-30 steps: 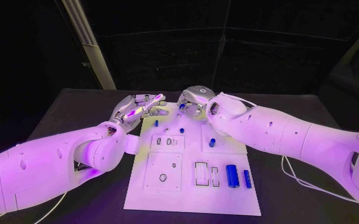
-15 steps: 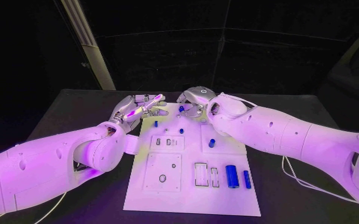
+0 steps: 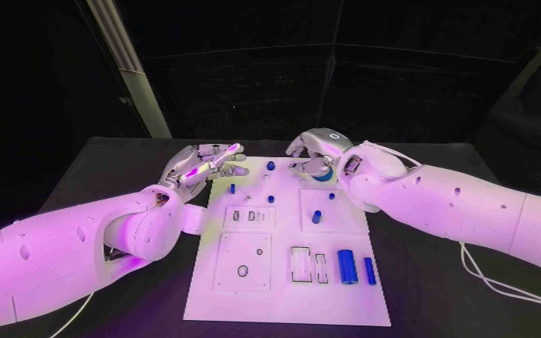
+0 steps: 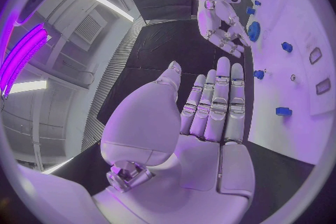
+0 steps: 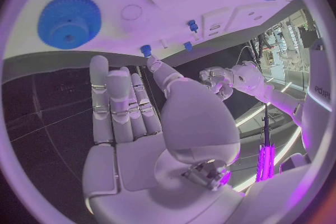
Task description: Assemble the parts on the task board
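The white task board (image 3: 282, 291) lies in the middle of the black table. My left hand (image 3: 203, 164) hovers at its far left corner, fingers stretched out flat and holding nothing (image 4: 210, 106). My right hand (image 3: 316, 152) hangs over the far right part, fingers apart and empty (image 5: 133, 117). A blue gear (image 3: 324, 174) (image 5: 69, 21) (image 4: 253, 31) lies on the board just under the right fingertips. A small blue peg (image 3: 270, 166) stands between the two hands. Further small pegs (image 3: 232, 188) (image 3: 270, 197) and a short cylinder (image 3: 317, 216) stand mid-board.
A thick blue cylinder (image 3: 347, 266) and a thin one (image 3: 370, 271) lie at the board's near right, beside two rectangular slots (image 3: 302, 264). An oval recess (image 3: 242, 271) sits at the near left. Black table surrounds the board on both sides.
My right hand has moved to the right, away from the far middle of the board, uncovering the blue gear and leaving a peg standing free. The left hand has barely moved.
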Controlling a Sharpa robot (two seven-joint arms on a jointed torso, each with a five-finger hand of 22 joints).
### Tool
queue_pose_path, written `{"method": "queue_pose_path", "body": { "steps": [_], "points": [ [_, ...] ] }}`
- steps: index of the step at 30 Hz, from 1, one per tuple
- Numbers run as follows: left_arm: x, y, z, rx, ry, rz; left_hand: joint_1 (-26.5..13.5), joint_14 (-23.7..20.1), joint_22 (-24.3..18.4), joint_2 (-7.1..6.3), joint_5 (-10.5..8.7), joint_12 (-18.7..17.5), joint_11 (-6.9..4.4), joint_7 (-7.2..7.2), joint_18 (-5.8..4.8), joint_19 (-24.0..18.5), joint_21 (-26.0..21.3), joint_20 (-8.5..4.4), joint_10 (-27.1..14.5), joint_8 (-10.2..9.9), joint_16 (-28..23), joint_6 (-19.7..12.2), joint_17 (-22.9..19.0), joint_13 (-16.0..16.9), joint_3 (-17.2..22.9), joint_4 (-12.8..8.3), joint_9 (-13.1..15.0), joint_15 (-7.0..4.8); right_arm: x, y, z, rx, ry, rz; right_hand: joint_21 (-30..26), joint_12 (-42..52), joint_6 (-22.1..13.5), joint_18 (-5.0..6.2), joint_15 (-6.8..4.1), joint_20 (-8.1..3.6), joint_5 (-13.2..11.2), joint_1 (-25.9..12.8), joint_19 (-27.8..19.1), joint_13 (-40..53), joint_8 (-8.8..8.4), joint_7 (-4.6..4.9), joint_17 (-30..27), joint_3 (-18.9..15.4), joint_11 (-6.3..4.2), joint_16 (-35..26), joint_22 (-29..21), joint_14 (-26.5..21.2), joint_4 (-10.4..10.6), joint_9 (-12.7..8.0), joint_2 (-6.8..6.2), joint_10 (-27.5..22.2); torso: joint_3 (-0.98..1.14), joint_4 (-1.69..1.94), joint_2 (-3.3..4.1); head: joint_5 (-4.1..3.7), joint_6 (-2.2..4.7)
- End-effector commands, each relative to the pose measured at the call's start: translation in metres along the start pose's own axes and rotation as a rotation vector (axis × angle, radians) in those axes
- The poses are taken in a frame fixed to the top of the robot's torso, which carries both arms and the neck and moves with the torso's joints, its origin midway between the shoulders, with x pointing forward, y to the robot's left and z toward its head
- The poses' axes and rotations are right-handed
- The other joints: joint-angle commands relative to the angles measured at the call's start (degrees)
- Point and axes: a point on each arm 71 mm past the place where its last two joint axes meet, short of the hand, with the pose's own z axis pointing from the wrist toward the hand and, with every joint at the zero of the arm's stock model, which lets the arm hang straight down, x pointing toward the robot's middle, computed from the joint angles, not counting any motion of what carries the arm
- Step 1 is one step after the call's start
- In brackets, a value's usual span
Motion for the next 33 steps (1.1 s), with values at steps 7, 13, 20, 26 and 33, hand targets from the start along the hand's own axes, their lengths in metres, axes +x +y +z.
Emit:
{"method": "queue_pose_path", "body": {
  "steps": [7, 13, 20, 26, 33],
  "points": [
    [-0.001, -0.002, -0.001, -0.002, 0.012, -0.005, 0.6, 0.0, -0.1, 0.46, -0.27, -0.1, -0.03, -0.02, 0.84, 0.3, -0.4, 0.14, -0.3, -0.4, -0.4, -0.2, 0.1, -0.1, 0.0, -0.5, 0.0, 0.28, -0.014, -0.039, -0.028, 0.195, 0.135, 0.121, 10.4, 13.7, 1.2, -2.55, -3.23, -3.32, 8.1, -4.2, 11.1, 10.2, -0.07, -3.22, 20.4, -8.2, -4.10, 13.4, 17.8, 4.2, 5.7, -0.3, -4.96, 14.2, 0.24, -1.57, -0.25, 0.23, 0.14],
    [0.002, -0.001, 0.002, -0.005, 0.025, -0.010, 0.8, 0.0, -0.2, 0.64, -0.26, -0.1, -0.06, -0.05, 0.85, 0.3, -0.4, 0.14, -0.2, -0.3, -0.5, -0.1, 0.2, 0.0, 0.1, -0.7, 0.0, 0.27, -0.013, -0.052, -0.032, 0.263, 0.191, 0.043, 16.7, 33.4, -0.4, -4.33, -2.77, -2.93, 8.3, 0.0, 15.8, 32.1, -0.40, -2.90, 33.2, -17.0, -3.49, 21.2, 28.7, 5.1, 11.9, -0.4, -3.80, 11.0, 0.24, -1.55, -0.21, -0.11, 0.15],
    [0.003, 0.002, 0.004, -0.013, 0.029, -0.010, 1.3, 0.1, -0.3, 0.91, -0.24, 0.0, -0.11, -0.10, 0.87, 0.4, -0.5, 0.13, -0.1, -0.3, -0.6, 0.0, 0.3, 0.0, 0.3, -1.1, 0.0, 0.23, -0.007, -0.055, -0.026, 0.280, 0.224, 0.015, 17.8, 42.0, -2.3, -4.53, -2.05, -2.20, 8.6, 3.8, 15.9, 42.8, -0.69, -2.01, 35.3, -20.6, -2.96, 22.3, 30.4, 5.2, 16.5, -0.4, -3.47, 9.8, 0.25, -1.27, -0.12, 0.54, 0.25],
    [0.002, 0.004, 0.004, -0.019, 0.027, -0.007, 1.4, 0.1, -0.4, 0.96, -0.25, 0.0, -0.11, -0.10, 0.87, 0.4, -0.6, 0.12, -0.1, -0.3, -0.7, 0.0, 0.3, 0.0, 0.3, -1.2, 0.0, 0.23, -0.004, -0.055, -0.020, 0.283, 0.233, 0.010, 18.7, 47.4, -2.4, -4.82, -1.92, -2.02, 8.6, 5.3, 16.6, 48.8, -0.42, -1.94, 37.3, -21.3, -2.83, 23.3, 32.3, 5.5, 18.1, -0.3, -2.90, 11.2, 0.31, -1.25, -0.05, 0.42, 0.13],
    [0.002, 0.005, 0.005, -0.020, 0.029, -0.007, 1.4, 0.1, -0.4, 0.96, -0.25, 0.0, -0.11, -0.10, 0.87, 0.4, -0.6, 0.12, -0.1, -0.3, -0.7, 0.0, 0.3, 0.0, 0.3, -1.2, 0.0, 0.23, -0.002, -0.054, -0.015, 0.280, 0.228, 0.009, 19.4, 53.7, -1.7, -5.01, -1.95, -2.02, 9.8, 6.6, 17.1, 55.7, 0.09, -2.07, 40.2, -21.6, -2.92, 24.8, 33.4, 6.0, 18.3, -0.3, -2.15, 13.6, 0.33, -1.35, -0.05, 0.43, -0.07]
  ]
}}
